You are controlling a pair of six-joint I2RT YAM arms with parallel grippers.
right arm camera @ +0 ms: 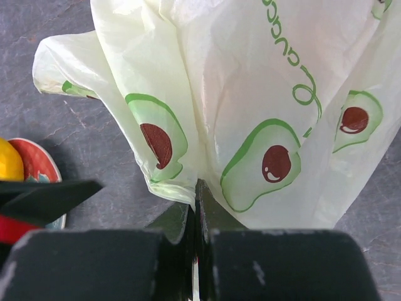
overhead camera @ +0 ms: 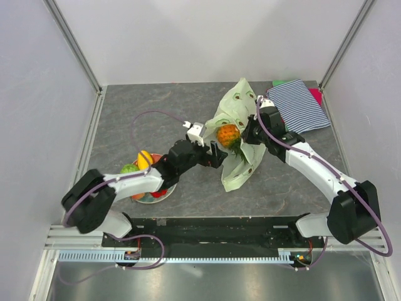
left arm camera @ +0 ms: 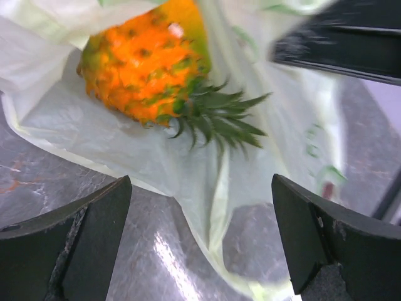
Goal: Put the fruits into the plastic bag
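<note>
Striped cloth [overhead camera: 299,105] far right, patterned red plate [right arm camera: 36,164] near left, grey table [overhead camera: 156,106]

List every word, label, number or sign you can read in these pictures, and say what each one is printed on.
On the plastic bag: green cursive lettering running sideways, cut by folds and the picture's edge; not readable as a word.
Also on the plastic bag: avocado-half pictures, with no words beside them.
On the pineapple, plate and striped cloth: no text visible.
</note>
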